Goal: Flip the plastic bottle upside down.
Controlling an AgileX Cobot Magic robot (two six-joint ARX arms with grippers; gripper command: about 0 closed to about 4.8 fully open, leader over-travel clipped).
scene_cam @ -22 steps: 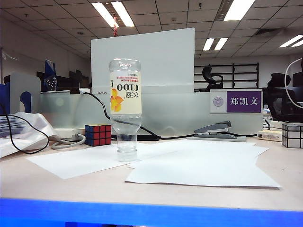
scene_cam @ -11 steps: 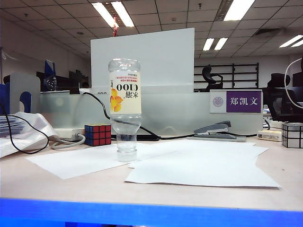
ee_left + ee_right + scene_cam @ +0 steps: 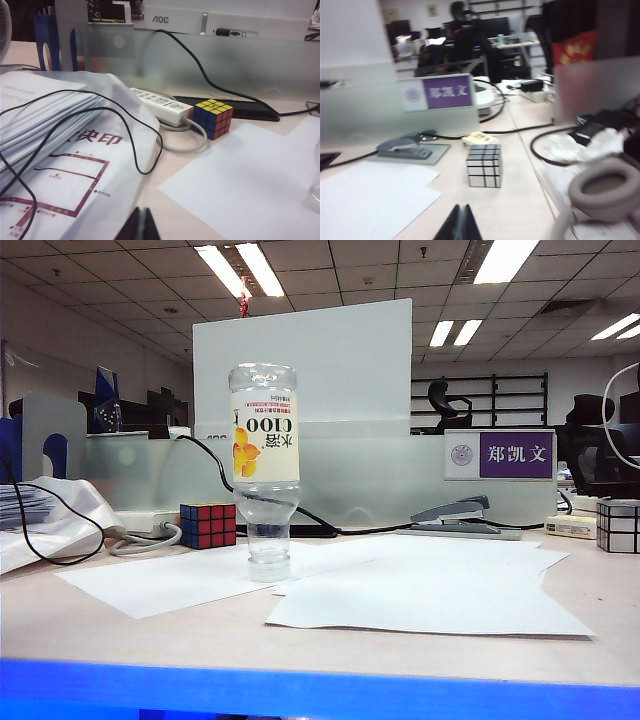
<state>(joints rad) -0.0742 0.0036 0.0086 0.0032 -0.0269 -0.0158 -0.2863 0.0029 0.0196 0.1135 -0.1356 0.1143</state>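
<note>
An office with ceiling lights and a frosted divider backs the pale worktop [image 3: 120, 625], where the plastic bottle [image 3: 265, 468] stands left of centre in the exterior view, cap down on a white paper sheet [image 3: 170, 582]. It is clear and empty, its cream label reading upside down, with a red stripe, black "C100" and an orange fruit picture. The left pincer [image 3: 142, 226] is pressed together above a printed plastic bag [image 3: 75, 175], and the right pincer [image 3: 461, 223] is also together, well above the worktop near a silver mirror cube [image 3: 484, 165]; neither holds anything.

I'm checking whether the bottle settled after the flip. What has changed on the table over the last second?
Nothing visibly changed. The plastic bottle stands cap-down on the paper, untouched. Left end effector and right end effector are shut, away from it.
</note>
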